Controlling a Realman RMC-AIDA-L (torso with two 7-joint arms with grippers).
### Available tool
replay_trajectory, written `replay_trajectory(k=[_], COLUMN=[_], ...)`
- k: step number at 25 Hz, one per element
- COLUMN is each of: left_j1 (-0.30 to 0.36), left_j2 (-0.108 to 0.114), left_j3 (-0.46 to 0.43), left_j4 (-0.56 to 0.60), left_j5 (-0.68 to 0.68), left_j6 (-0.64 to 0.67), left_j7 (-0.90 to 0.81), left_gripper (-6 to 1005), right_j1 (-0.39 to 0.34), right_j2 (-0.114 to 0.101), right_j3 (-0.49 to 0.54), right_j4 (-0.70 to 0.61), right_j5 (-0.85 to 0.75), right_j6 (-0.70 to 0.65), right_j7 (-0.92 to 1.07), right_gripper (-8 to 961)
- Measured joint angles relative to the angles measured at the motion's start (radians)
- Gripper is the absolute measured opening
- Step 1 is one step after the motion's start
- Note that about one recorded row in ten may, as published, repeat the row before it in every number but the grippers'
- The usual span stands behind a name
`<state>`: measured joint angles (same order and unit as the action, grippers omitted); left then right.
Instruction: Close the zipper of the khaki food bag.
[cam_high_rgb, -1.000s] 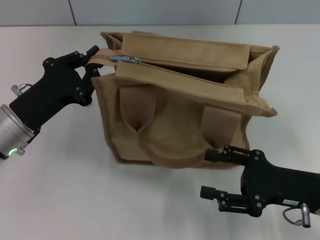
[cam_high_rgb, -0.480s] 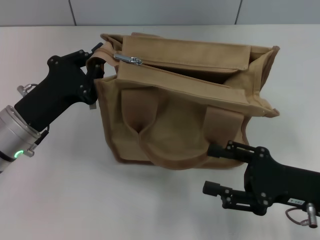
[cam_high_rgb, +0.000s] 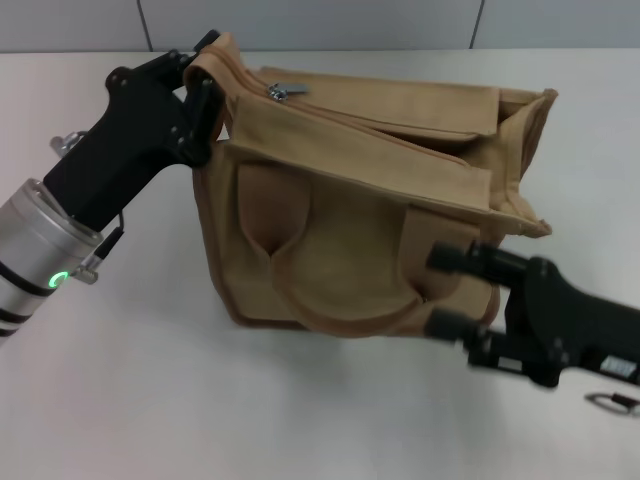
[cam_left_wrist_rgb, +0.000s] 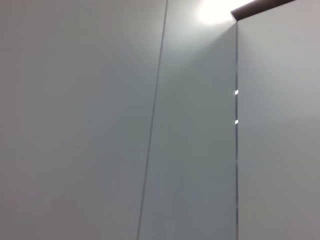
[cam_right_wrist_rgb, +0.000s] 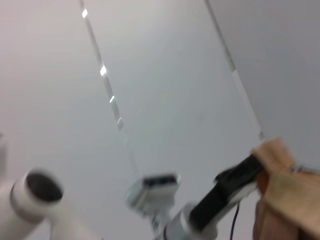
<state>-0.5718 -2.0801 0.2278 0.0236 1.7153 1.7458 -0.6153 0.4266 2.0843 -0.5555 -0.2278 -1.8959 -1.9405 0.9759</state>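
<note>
head view only: left pincer clamped on khaki food bag corner, right pincer agape (left wrist: wall).

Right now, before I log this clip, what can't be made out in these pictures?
- Left gripper: head view; its jaws are buried in the khaki food bag corner, so the grip is unseen.
- Right gripper: head view; motion-blurred against the bag's front.
- Zipper: head view; only the pull shows clearly, the far run is just a thin line along the front flap's edge.
- Bag interior: hidden by the top flaps.
- Left wrist view: only wall panels.
- Right wrist view: blurred; wall, left arm and a bag corner.
</note>
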Motion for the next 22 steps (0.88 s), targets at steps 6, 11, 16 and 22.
replay_trajectory(k=[6, 11, 16, 22], left_j1=[-0.027, -0.031, -0.031, -0.042], left_j2=[0.0, 0.0, 0.0, 0.0], left_j3=[0.002, 0.005, 0.004, 0.001], left_j4=[-0.05, -0.075, -0.076, -0.076], left_j5=[0.007, 0.01, 0.01, 0.011], left_j6=[0.007, -0.001, 0.002, 0.004], left_j7=[0.059, 0.093, 0.091, 0.09], left_gripper=[26, 27, 28, 29], right_j1=[0.038, 0.085, 0.152, 0.2], right_j2=[-0.001, -0.001, 0.0, 0.001], right_j3=[0.182, 0.266, 0.278, 0.362], right_j4=[0.066, 0.108, 0.13, 0.224], right_j5=[0.0, 0.0, 0.0, 0.0], right_j6=[-0.005, -0.006, 0.003, 0.129], right_j7=[0.123, 0.218, 0.364, 0.618], right_gripper=[742, 742, 725, 624])
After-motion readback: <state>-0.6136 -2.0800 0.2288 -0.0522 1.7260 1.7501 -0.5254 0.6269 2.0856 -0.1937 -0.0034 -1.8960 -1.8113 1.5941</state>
